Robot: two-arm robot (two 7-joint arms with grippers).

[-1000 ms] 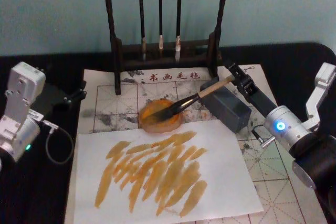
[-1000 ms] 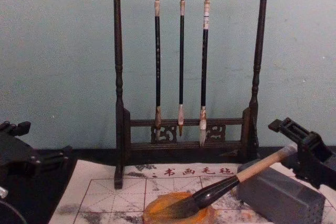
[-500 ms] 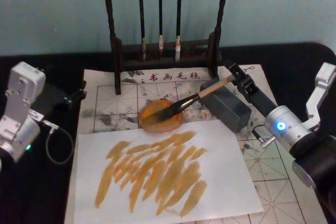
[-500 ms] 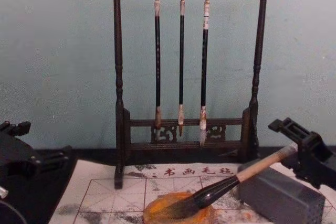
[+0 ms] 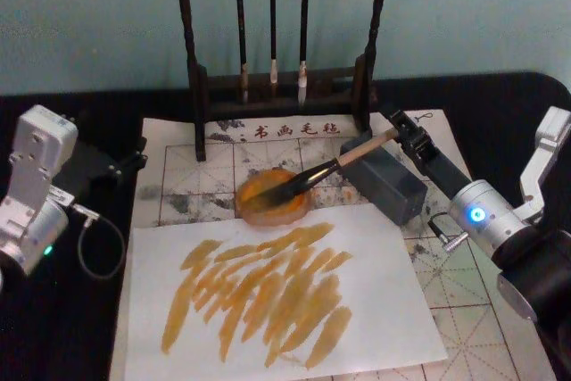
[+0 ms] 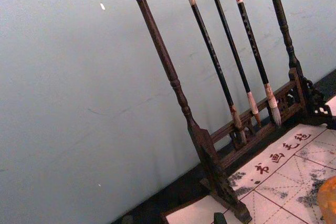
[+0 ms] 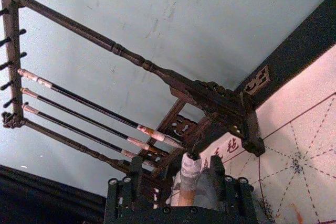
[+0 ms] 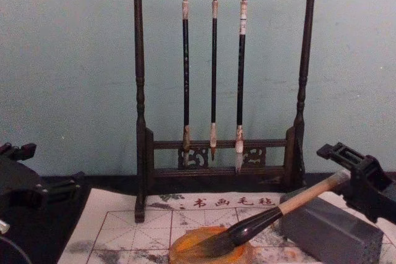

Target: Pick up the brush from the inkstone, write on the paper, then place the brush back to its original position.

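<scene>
paper [image 5: 401, 292]: old strokes, writing still to do
brush [image 5: 308, 178]: resting on dish [image 5: 268, 210], block [image 5: 393, 186]
my right claw [image 5: 403, 136]: round handle, can't tell if gripping
left claw [image 5: 134, 160]: parked
todo: grip and lift brush

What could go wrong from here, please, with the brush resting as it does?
The right gripper sits at the end of the brush; a careless pull-away could drag the handle off the grey block, smearing orange on the paper. The brush stand is close behind it, so a backward swing could knock it. The left gripper idles left of the paper.
</scene>
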